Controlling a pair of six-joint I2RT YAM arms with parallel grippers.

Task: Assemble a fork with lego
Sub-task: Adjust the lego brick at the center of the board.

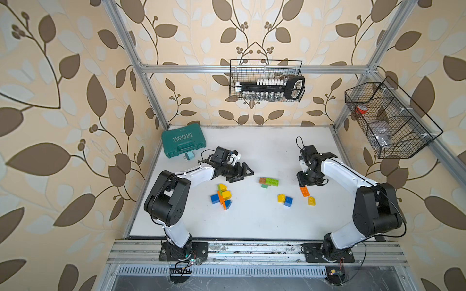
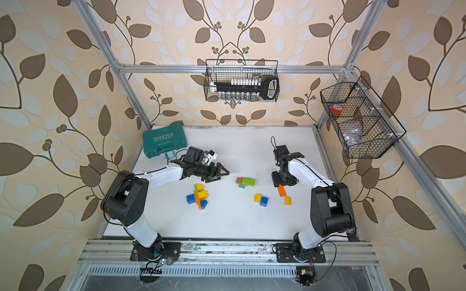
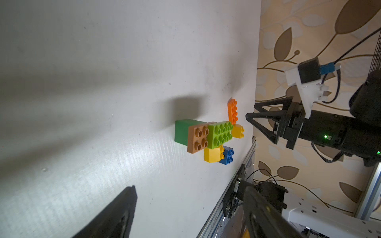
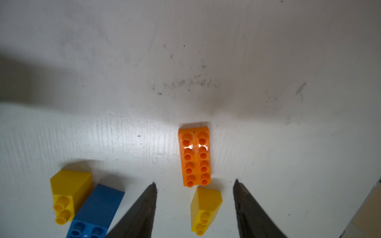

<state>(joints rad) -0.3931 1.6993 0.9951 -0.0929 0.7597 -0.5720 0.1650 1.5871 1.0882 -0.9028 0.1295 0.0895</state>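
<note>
A flat orange lego brick (image 4: 194,156) lies on the white table, with a small yellow sloped brick (image 4: 206,206) just in front of it. My right gripper (image 4: 194,181) hangs over them, open, its tips either side of the orange brick's near end and touching nothing. In both top views that gripper (image 1: 306,181) stands just behind the orange brick (image 1: 304,191). A joined yellow, orange, blue and green cluster (image 1: 222,196) lies left of centre. My left gripper (image 1: 244,175) hovers open and empty behind it. A brown and green stack (image 3: 206,136) sits mid-table.
A yellow and blue pair (image 1: 285,199) lies between the stack and the orange brick. A teal tool case (image 1: 182,143) with a small plug (image 1: 189,156) sits at the back left. Wire baskets (image 1: 267,80) hang on the walls. A metal rail (image 1: 252,248) bounds the front.
</note>
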